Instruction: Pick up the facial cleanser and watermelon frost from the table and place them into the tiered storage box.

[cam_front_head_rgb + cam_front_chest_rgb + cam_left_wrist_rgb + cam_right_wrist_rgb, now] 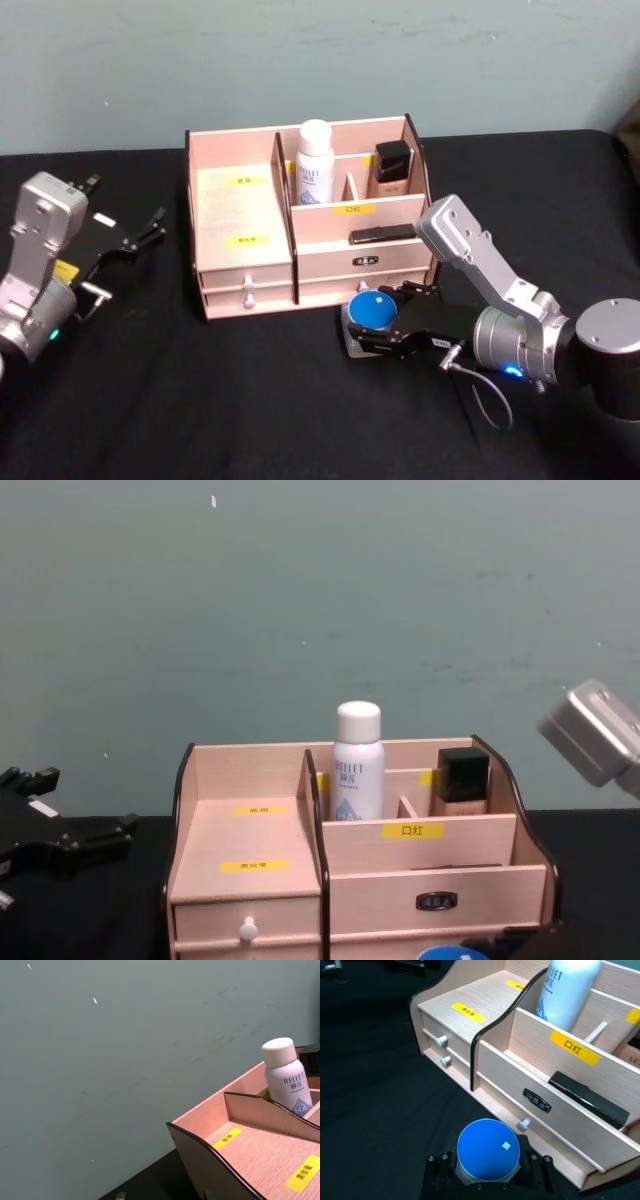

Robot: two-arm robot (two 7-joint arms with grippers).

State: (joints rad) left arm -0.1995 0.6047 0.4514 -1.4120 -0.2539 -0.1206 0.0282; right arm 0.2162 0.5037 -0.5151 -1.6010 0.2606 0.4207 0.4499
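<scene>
Black table: right gripper [378, 326] clamps the jar [373, 308] just before the box [243, 212], whose top lies higher and beyond; left gripper [125, 208] parked, fingers wide, well apart.

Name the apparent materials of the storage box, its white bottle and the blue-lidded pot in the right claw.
Pale tiered storage box: thin matte wood board, visible grain, dark cut edges. White bottle: probably smooth plastic, faint sheen. Round blue-lidded pot in the right claw: likely plastic lid, flat colour.
</scene>
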